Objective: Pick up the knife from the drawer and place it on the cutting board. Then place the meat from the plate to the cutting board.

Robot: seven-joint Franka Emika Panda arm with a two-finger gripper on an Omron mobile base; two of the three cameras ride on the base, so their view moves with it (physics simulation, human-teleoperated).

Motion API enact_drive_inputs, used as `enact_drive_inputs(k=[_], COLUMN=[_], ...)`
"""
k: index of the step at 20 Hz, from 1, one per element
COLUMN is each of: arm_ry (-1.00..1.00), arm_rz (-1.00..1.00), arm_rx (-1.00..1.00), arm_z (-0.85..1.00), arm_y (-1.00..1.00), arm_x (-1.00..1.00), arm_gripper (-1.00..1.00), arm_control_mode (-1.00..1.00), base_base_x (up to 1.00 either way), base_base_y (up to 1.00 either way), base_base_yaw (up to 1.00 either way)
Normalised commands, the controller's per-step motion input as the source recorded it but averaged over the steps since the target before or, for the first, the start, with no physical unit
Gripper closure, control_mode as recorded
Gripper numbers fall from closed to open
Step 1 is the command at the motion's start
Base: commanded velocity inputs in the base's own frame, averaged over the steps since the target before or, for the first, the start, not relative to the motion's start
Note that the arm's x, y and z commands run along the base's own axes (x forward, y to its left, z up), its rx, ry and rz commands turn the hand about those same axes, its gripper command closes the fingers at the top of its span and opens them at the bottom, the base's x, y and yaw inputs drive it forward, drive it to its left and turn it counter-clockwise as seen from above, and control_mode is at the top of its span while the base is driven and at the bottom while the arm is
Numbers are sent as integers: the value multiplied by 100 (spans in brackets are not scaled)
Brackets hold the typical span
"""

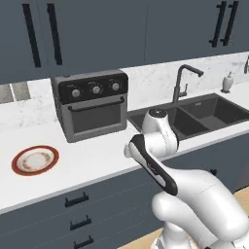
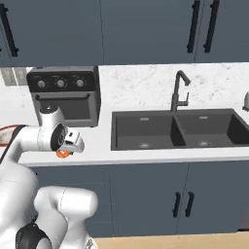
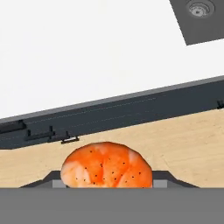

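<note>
My gripper (image 2: 66, 150) is shut on the meat (image 3: 107, 168), an orange-pink speckled chunk held between the two fingertips. In the right base view the meat (image 2: 62, 154) shows as a small orange bit under the hand, just in front of the counter's front edge. The hand view looks down past it at the white counter, the dark cabinet front and the wooden floor. The plate (image 1: 35, 160), red-brown rimmed with a white centre, lies bare on the counter at the left. The knife, the drawer and the cutting board are out of view.
A dark toaster oven (image 1: 92, 104) stands at the back of the counter. To the right are a black double sink (image 1: 194, 114), its faucet (image 1: 182, 82) and a soap dispenser (image 1: 227, 82). Cabinet fronts with black handles (image 1: 77, 199) run below the counter.
</note>
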Motion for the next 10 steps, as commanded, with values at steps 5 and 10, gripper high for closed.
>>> enact_drive_inputs(k=[5, 10], arm_ry=[0, 0], arm_rz=[0, 0], arm_rx=[0, 0], arm_z=[0, 0], arm_y=[0, 0], arm_x=[0, 0], arm_gripper=[100, 100], arm_control_mode=[100, 100], base_base_x=[7, 12], base_base_y=[-100, -100], base_base_yaw=[-2, 0])
